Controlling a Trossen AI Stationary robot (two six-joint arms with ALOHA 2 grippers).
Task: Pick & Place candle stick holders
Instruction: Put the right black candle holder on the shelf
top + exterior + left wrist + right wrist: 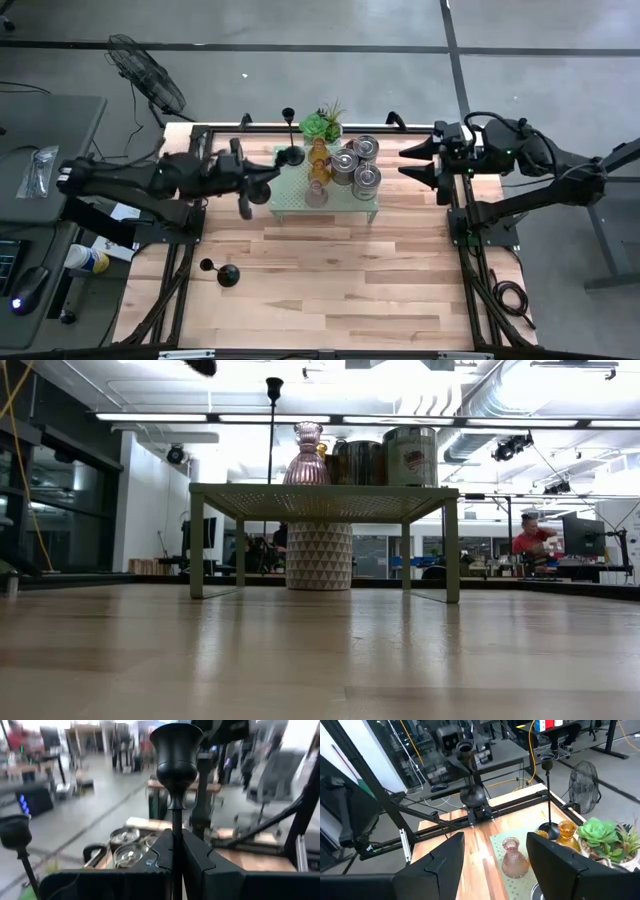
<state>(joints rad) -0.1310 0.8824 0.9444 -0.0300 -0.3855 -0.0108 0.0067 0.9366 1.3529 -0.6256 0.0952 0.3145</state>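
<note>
The left claw (175, 865) is closed on the thin stem of a black candlestick holder (176, 765), its two dark fingers (200, 860) pressed against the stem from either side and the cup end standing clear beyond them; in the high view this claw (262, 178) sits just off the left edge of the pale green perforated stand (325, 195), above the tabletop (330, 290). On the stand's back left corner a second black holder (290, 150) stands upright, with an amber-orange glass holder (319, 163) next to it and a pinkish glass one (316, 193) in front of that. Three silvery cylindrical holders (358, 165) are clustered on the right half of the stand, and a green spiky potted plant (322, 125) is at its back edge. A third black holder (221, 272) stands upright near the front left of the tabletop, well apart from the stand. The right claw (412, 163) waits at the tabletop's right edge, near the stand, its fingers (555, 855) parted around nothing.
</note>
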